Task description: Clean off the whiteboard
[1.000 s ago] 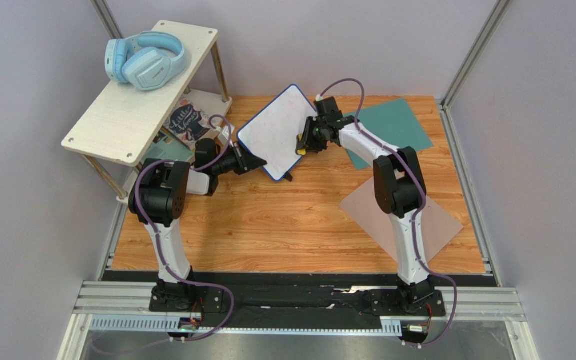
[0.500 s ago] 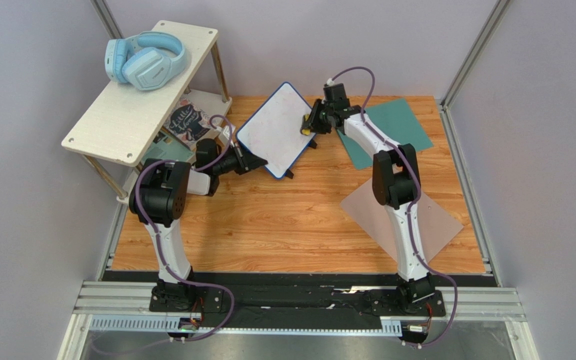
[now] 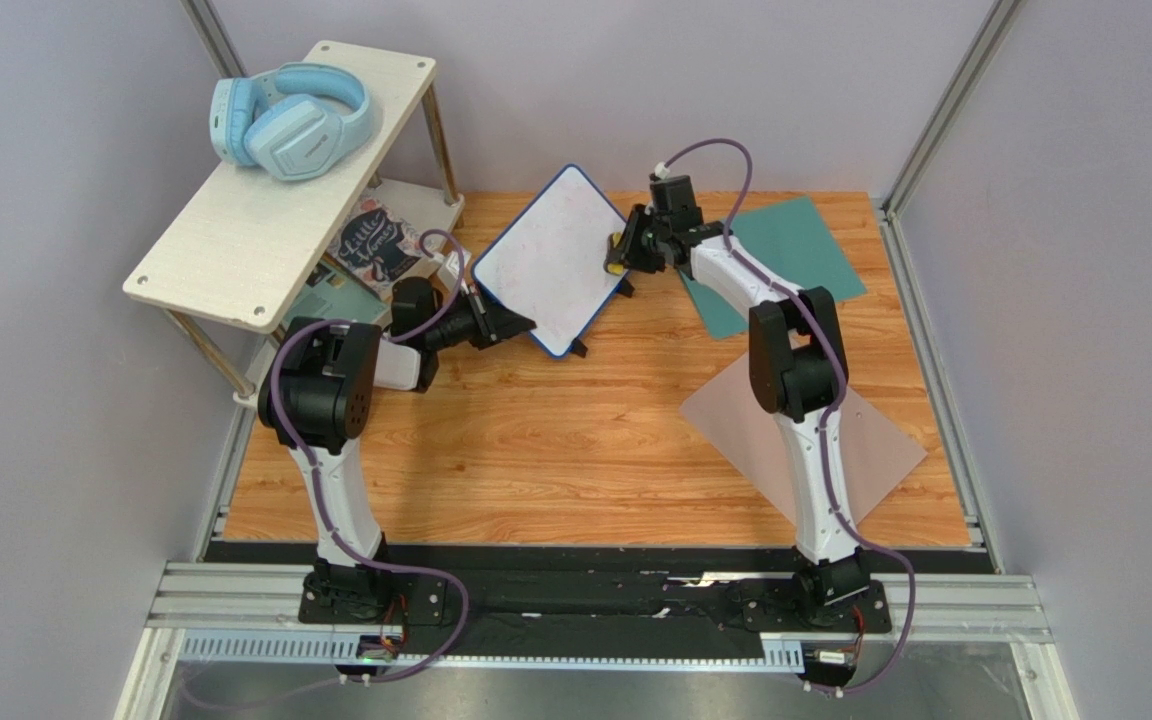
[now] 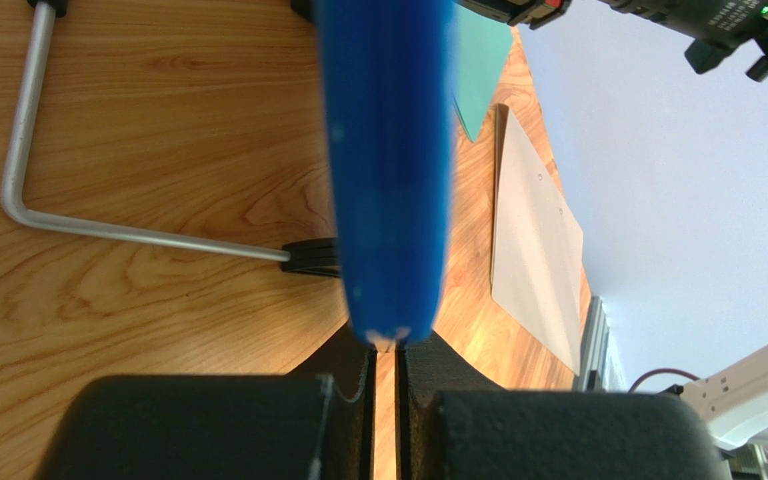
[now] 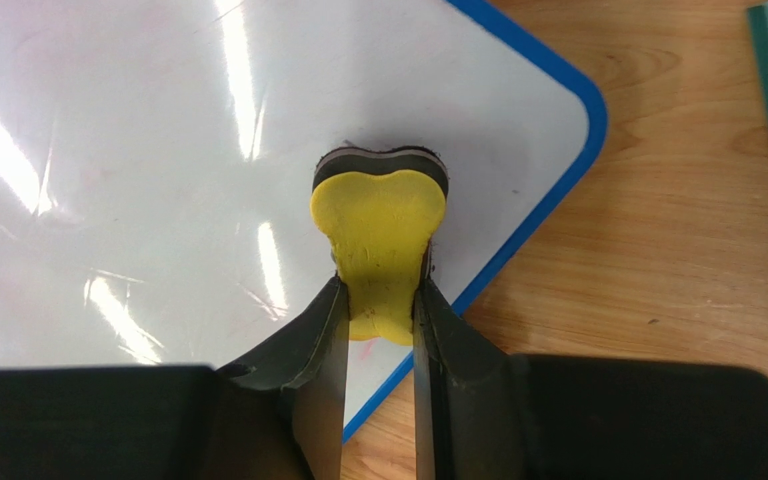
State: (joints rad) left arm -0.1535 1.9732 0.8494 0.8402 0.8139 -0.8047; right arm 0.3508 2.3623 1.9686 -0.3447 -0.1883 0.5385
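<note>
Blue-framed whiteboard (image 3: 545, 263), standing tilted.
Glossy white face with faint pink smudges, at the wooden table's (image 3: 537, 450) far middle; a yellow eraser (image 5: 380, 225) presses felt-first against it near one rounded corner.

This is a robotics lab test cell. Plain lilac-grey walls (image 3: 71, 450) and aluminium frame posts (image 3: 935, 135) at 11 and 1 o'clock enclose a wood-grain table (image 3: 537, 450). A left arm (image 3: 330, 480) and a right arm (image 3: 815, 465) are bolted to a slotted metal rail (image 3: 597, 608) at 6 o'clock.
</note>
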